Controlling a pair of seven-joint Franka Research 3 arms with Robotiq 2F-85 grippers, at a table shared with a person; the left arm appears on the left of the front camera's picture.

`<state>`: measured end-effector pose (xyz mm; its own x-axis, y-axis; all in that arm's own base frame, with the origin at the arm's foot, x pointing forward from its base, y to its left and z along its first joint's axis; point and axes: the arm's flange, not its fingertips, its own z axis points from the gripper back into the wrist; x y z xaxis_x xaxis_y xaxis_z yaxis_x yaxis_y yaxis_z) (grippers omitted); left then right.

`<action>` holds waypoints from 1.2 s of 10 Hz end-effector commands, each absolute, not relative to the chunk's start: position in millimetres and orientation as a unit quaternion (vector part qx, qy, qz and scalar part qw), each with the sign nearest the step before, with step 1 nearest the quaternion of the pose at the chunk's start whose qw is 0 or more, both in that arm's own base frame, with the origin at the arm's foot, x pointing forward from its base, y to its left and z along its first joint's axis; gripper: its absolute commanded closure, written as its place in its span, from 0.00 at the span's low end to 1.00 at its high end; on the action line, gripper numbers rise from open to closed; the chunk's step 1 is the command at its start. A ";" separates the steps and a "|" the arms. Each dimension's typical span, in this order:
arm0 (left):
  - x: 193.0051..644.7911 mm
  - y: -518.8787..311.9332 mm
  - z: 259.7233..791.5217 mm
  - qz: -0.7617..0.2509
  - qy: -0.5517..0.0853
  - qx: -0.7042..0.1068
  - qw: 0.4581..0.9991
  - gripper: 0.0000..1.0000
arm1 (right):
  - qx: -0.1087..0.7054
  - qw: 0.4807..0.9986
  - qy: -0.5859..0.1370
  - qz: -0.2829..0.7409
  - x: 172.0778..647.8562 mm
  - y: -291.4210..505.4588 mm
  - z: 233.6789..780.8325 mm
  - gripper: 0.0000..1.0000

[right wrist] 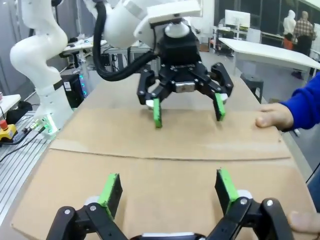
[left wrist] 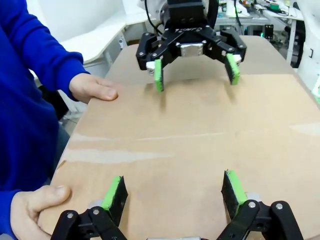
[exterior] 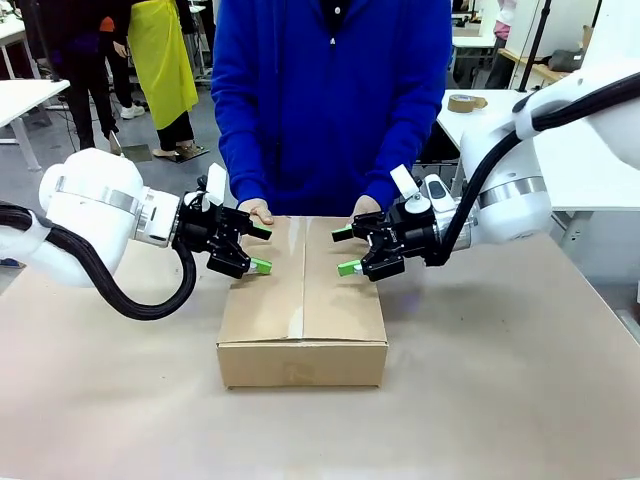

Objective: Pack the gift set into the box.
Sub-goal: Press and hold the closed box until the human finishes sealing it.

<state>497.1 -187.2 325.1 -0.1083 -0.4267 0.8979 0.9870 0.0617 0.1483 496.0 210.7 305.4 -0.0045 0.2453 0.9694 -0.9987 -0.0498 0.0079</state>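
Closest lies the tan desk [exterior: 500, 400]. On its middle sits the box [exterior: 303, 300], flaps folded shut with a seam along the top, so its contents are hidden. The left gripper [exterior: 262, 249] and right gripper [exterior: 344, 251] face each other over the lid's two sides, jaws spread wide, holding nothing. A person's one hand [exterior: 258, 210] and other hand [exterior: 365, 206] rest on the far edge.

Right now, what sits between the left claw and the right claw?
Bare closed top flaps of the brown corrugated cardboard box, seam included, nothing on them. Front view shows it; both wrist views agree.
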 end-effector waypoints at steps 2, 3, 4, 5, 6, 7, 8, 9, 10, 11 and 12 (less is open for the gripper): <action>503.1 -185.5 313.7 -0.614 -0.412 -0.310 0.597 0.00 | 0.428 0.573 -0.408 0.568 503.9 218.9 293.9 0.00; 503.9 -185.2 312.7 -0.617 -0.404 -0.311 0.600 0.00 | 0.426 0.580 -0.391 0.574 503.9 218.1 288.6 0.00; 506.1 -184.3 312.2 -0.619 -0.398 -0.309 0.603 0.00 | 0.428 0.588 -0.378 0.573 503.8 215.4 284.7 0.00; 507.1 -184.2 311.1 -0.627 -0.382 -0.313 0.603 0.00 | 0.407 0.610 -0.370 0.571 502.7 211.0 283.3 0.00; 501.3 -187.4 321.1 -0.607 -0.421 -0.325 0.591 0.00 | 0.435 0.572 -0.405 0.566 500.3 211.9 288.8 0.00; 501.3 -187.4 321.1 -0.607 -0.421 -0.325 0.591 0.00 | 0.435 0.572 -0.405 0.566 500.3 211.9 288.8 0.00; 501.3 -187.4 321.1 -0.607 -0.421 -0.325 0.591 0.00 | 0.435 0.572 -0.405 0.566 500.3 211.9 288.8 0.00; 501.3 -187.4 321.1 -0.607 -0.421 -0.325 0.591 0.00 | 0.435 0.572 -0.405 0.566 500.3 211.9 288.8 0.00; 501.3 -187.4 321.1 -0.607 -0.421 -0.325 0.591 0.00 | 0.435 0.572 -0.405 0.566 500.3 211.9 288.8 0.00; 501.3 -187.4 321.1 -0.607 -0.421 -0.325 0.591 0.00 | 0.435 0.572 -0.405 0.566 500.3 211.9 288.8 0.00; 501.3 -187.4 321.1 -0.607 -0.421 -0.325 0.591 0.00 | 0.435 0.572 -0.405 0.566 500.3 211.9 288.8 0.00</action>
